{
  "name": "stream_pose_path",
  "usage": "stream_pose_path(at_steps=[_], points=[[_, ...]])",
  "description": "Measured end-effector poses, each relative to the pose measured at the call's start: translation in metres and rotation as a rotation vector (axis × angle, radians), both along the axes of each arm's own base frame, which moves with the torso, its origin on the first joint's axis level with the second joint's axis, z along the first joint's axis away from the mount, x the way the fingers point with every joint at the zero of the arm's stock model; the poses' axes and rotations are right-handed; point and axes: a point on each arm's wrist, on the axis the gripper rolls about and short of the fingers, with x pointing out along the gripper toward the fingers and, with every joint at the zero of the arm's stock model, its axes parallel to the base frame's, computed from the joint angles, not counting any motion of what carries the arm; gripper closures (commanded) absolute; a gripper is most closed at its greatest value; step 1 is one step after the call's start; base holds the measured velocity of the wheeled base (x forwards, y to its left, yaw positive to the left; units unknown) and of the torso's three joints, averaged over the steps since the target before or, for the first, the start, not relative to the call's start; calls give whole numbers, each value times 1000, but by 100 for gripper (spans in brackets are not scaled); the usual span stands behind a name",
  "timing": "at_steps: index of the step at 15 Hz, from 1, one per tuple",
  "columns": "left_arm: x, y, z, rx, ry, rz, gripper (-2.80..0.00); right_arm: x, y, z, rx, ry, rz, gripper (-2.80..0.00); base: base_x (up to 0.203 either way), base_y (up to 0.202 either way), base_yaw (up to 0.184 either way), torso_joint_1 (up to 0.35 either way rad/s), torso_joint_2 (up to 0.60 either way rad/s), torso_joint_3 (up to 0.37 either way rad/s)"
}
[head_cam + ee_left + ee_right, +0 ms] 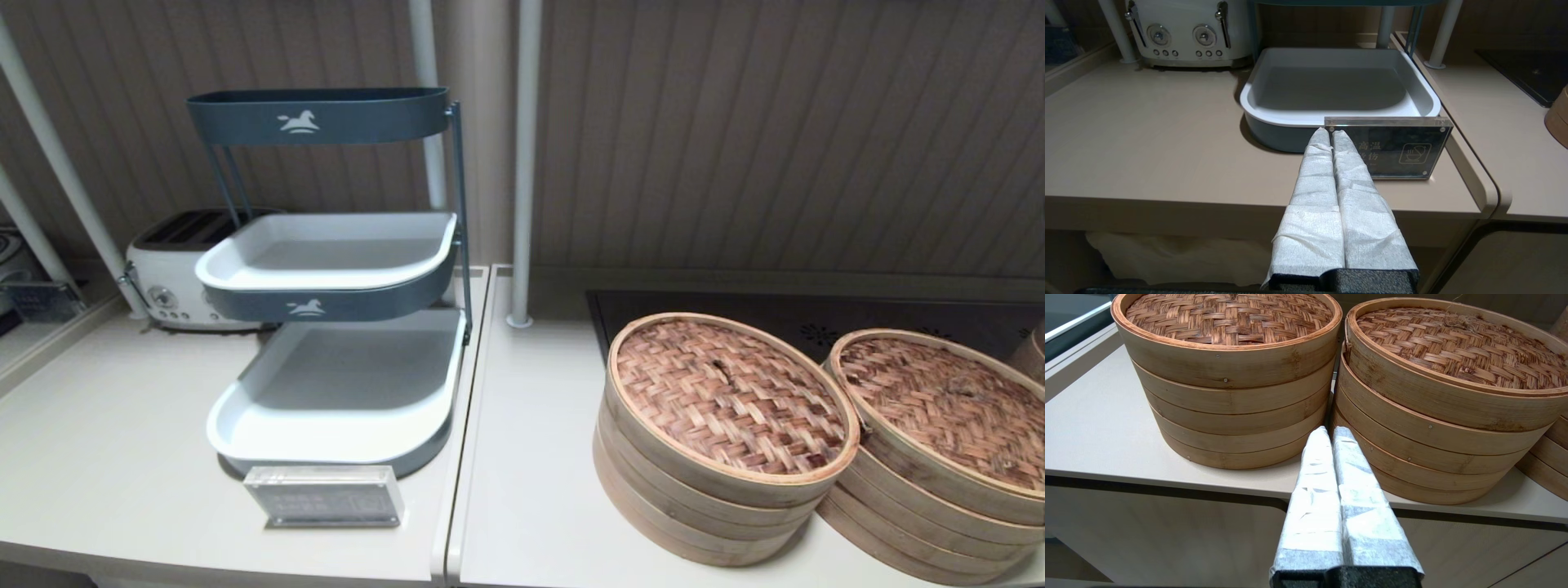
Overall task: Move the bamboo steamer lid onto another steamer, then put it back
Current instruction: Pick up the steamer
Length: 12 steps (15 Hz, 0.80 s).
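Note:
The bamboo steamer lid (729, 397) (1229, 315), reddish herringbone weave with a small dark slit, sits on the left stack of bamboo rings (653, 482). Touching it on the right is another steamer (906, 506) (1433, 437) with a dark wire tie on its side, covered by a duller lid with a centre knot (947, 412). Neither gripper shows in the head view. My right gripper (1331, 430) is shut and empty, in front of the counter edge, level with the gap between the two stacks. My left gripper (1330, 132) is shut and empty before an acrylic sign (1400, 149).
A tiered rack with white trays (245, 425) stands on the left counter, the sign (325, 496) in front of it and a toaster (167, 278) behind. A dark cooktop (816, 322) lies behind the steamers. A third bamboo stack (1033, 353) shows at the far right. White poles (522, 163) rise at the back.

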Motion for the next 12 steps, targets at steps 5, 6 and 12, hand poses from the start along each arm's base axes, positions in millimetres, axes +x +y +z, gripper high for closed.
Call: stream_pose_path(at_steps=[5,6,12], points=[[0,0,0,0,0,0,0,0,0,0,-5,-2,1,0,0,0,0,0,0,0],[0,0,0,0,0,0,0,0,0,0,-8,-3,2,0,0,0,0,0,0,0],[0,0,0,0,0,0,0,-13,1,29,-3,-47,39,0,0,0,0,0,0,0]])
